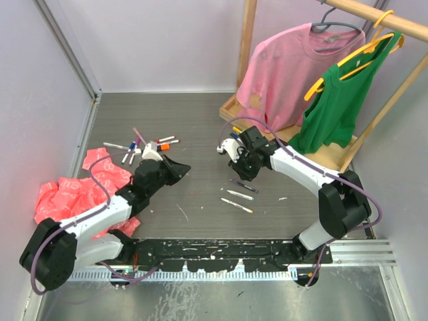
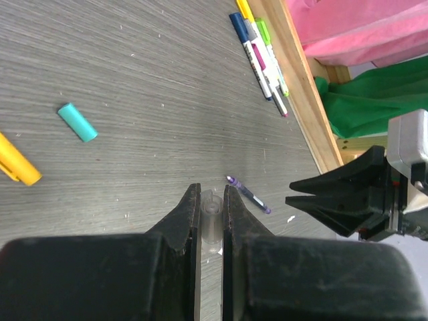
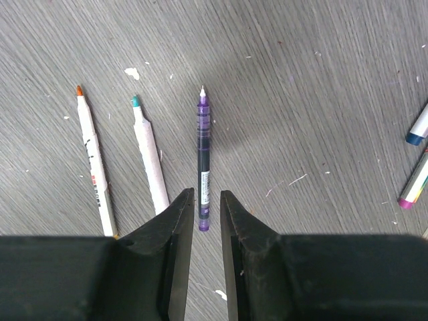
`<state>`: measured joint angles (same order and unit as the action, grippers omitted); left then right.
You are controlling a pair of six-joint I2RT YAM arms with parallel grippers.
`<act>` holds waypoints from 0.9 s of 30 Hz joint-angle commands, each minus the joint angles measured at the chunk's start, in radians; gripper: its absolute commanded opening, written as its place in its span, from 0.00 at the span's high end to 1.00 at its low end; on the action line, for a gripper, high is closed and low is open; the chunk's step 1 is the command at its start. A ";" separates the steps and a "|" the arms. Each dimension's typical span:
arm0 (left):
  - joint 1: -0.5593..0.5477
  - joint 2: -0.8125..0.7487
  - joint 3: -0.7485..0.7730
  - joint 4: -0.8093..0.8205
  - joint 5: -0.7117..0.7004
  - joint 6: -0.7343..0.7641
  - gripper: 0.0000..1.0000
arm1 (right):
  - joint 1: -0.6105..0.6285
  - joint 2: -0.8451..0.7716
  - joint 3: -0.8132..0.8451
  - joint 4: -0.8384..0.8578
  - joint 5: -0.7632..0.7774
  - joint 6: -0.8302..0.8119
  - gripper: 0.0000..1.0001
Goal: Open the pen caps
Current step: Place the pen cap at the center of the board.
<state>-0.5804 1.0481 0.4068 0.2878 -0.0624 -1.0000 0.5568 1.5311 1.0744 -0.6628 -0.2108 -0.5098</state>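
Note:
My left gripper (image 2: 212, 194) is shut on a small clear pen cap (image 2: 211, 221), which stands upright between the jaws well above the table. A thin purple pen (image 2: 249, 194), uncapped, lies on the table just beyond it. My right gripper (image 3: 207, 195) hovers over that purple pen (image 3: 203, 154); its jaws stand a little apart, the pen's rear end lies in the gap, and neither jaw touches it. Two uncapped white pens, one orange-tipped (image 3: 93, 167) and one teal-tipped (image 3: 148, 160), lie beside it. In the top view the left gripper (image 1: 179, 168) and right gripper (image 1: 246, 175) face each other mid-table.
A loose teal cap (image 2: 77, 122) and a yellow marker end (image 2: 17, 164) lie to the left. Several capped pens (image 2: 261, 57) rest against the wooden rack base (image 2: 301, 87). More pens (image 1: 144, 144) lie at the back left by a red bag (image 1: 73, 194). Pink (image 1: 294, 67) and green (image 1: 341, 107) shirts hang at the right.

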 commanded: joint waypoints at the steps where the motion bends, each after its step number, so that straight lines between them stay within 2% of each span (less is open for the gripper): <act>1: 0.002 0.094 0.110 -0.030 0.005 0.032 1.00 | -0.006 -0.038 0.018 0.026 -0.018 -0.004 0.71; 9: 0.003 0.375 0.353 -0.210 -0.007 0.063 1.00 | -0.006 -0.040 0.018 0.026 -0.017 -0.004 0.71; 16: 0.003 0.551 0.548 -0.454 -0.165 0.060 1.00 | -0.008 -0.040 0.016 0.028 -0.015 -0.007 0.71; 27: 0.002 0.701 0.663 -0.514 -0.200 0.050 1.00 | -0.008 -0.038 0.013 0.030 -0.013 -0.009 0.72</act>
<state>-0.5804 1.7252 1.0061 -0.1905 -0.2245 -0.9535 0.5529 1.5311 1.0740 -0.6594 -0.2111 -0.5102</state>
